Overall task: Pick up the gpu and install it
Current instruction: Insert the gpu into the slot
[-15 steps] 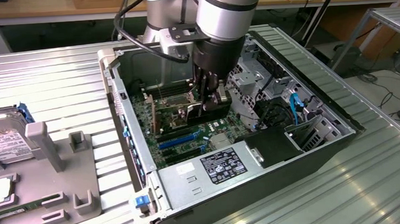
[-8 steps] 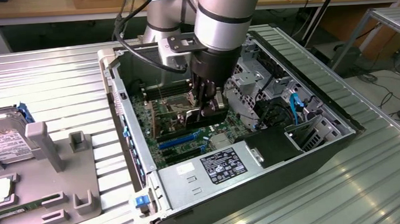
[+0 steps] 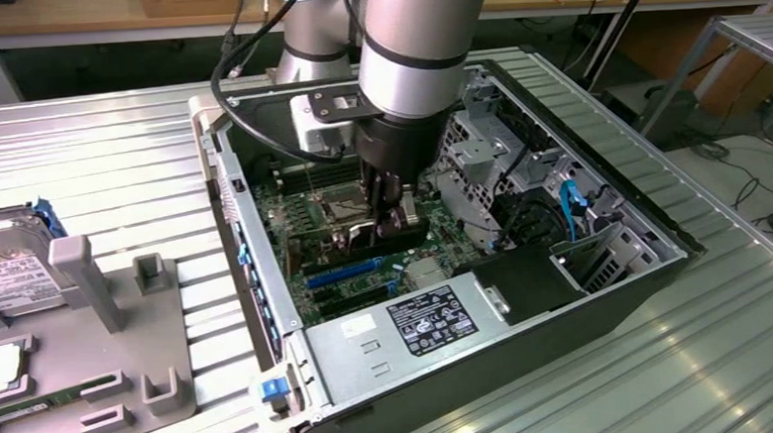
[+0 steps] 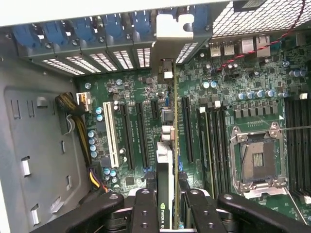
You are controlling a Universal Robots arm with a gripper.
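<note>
A ribbed metal table (image 3: 105,152) carries an open computer case (image 3: 617,309) lying on its side, with wooden benches and loose cables on the floor behind it. Toward the exterior view's left, a grey holding fixture (image 3: 167,327) sits on the table with a silver hard drive (image 3: 6,276) and a thin green RAM stick (image 3: 39,403) resting in it. Inside the case, a power supply (image 3: 406,330) with a dark label lies at the near end, and the green motherboard (image 4: 228,97) covers the floor.

The 1 arm (image 3: 411,37) reaches steeply down into the middle of the case, its wrist pointing almost straight at the board. The gripper (image 3: 389,208) (image 4: 167,196) is partly closed, its 2 fingers (image 4: 143,208) clamped on either face of the gpu (image 3: 411,237) (image 4: 164,160).

The gpu stands on edge just above the motherboard, in line with the long expansion slots, between a white slot (image 4: 111,141) and the empty CPU socket (image 4: 257,160). Its silver bracket (image 4: 170,29) is at the case's rear slot openings, beside a row of blue clips (image 4: 77,29). Whether its edge sits fully in a slot cannot be told.
</note>
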